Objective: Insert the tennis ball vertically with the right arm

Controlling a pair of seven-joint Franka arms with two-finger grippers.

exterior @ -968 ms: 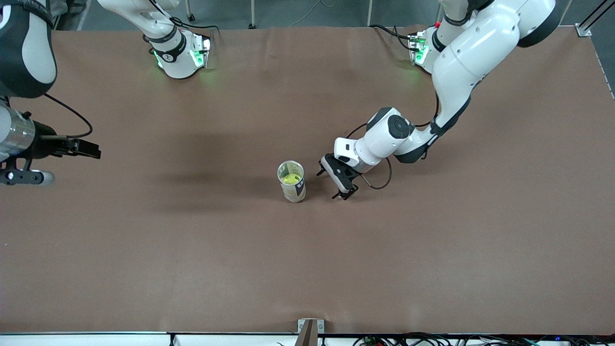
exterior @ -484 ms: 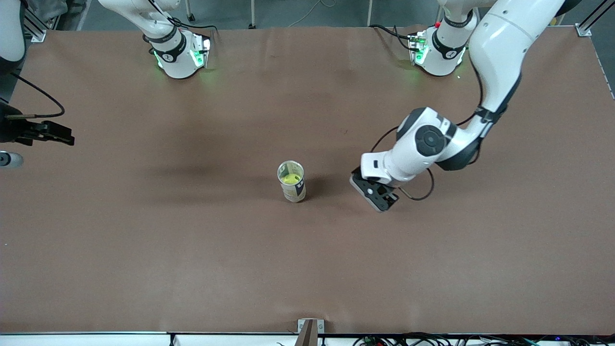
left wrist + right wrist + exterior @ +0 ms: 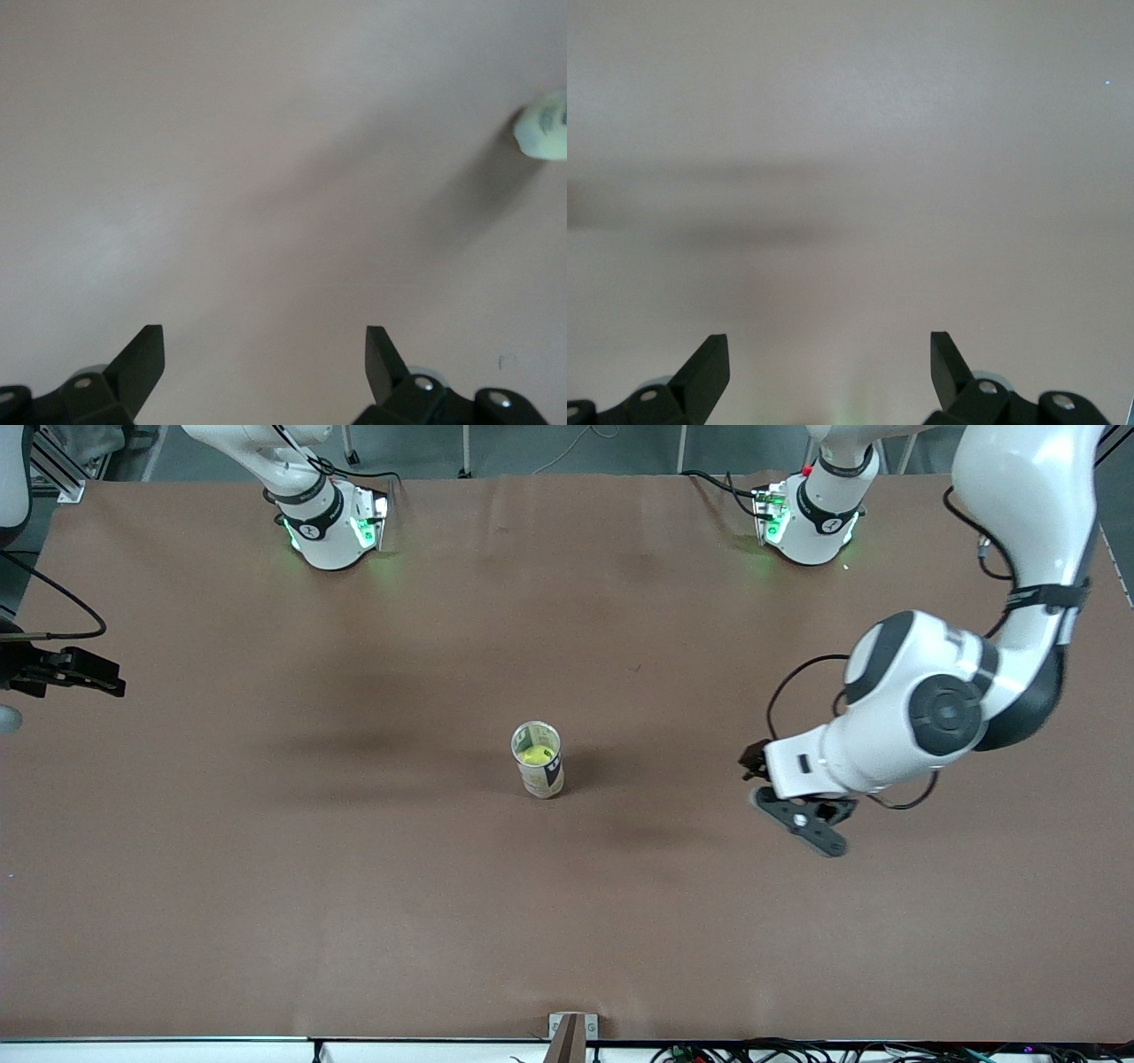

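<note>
The tennis ball point(image 3: 535, 755) is being seen already inside the upright can point(image 3: 538, 759) mid-surface; the right gripper point(image 3: 829, 376) and left gripper point(image 3: 264, 376) are being held wide open, empty, well apart from it.

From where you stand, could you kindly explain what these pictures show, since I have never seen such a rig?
Two white robot arms stand at a brown table. The wide picture looks down from across the table; the other two come from cameras on each arm's wrist.

An upright can stands mid-table with a tennis ball inside.

The left gripper hangs over bare table toward its arm's end, fingers open, holding nothing. The right gripper is at its own end of the table, also open and holding nothing.
</note>
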